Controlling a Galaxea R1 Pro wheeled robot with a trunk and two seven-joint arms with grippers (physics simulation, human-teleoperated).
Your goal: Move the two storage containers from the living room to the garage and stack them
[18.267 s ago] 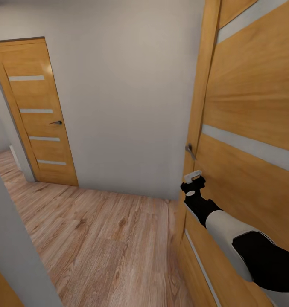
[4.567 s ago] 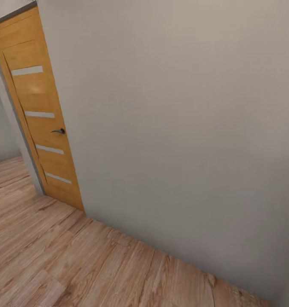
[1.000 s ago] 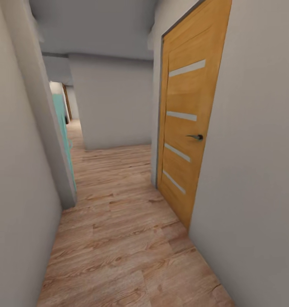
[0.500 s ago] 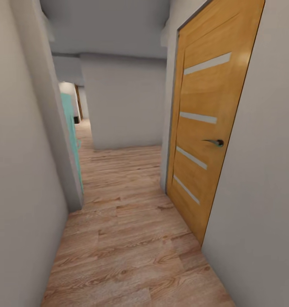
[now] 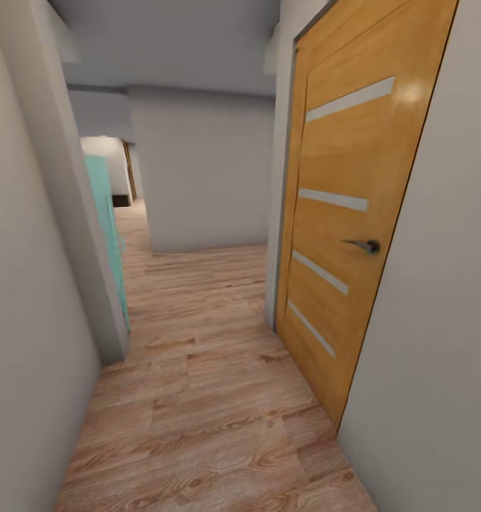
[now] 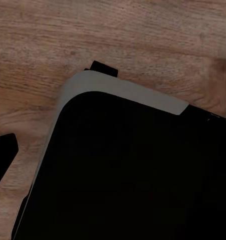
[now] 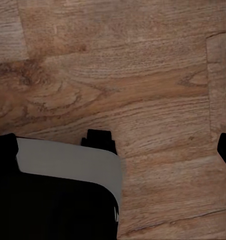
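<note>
head view: unlabelled orange door [image 5: 347, 213], hallway

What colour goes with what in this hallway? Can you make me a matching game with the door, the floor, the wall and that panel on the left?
Things:
1. door
2. floor
3. wall
4. panel

Colours:
A. pale grey
B. turquoise
C. orange-brown wood with pale stripes
D. light brown planks

Pairs: 1-C, 2-D, 3-A, 4-B
</note>
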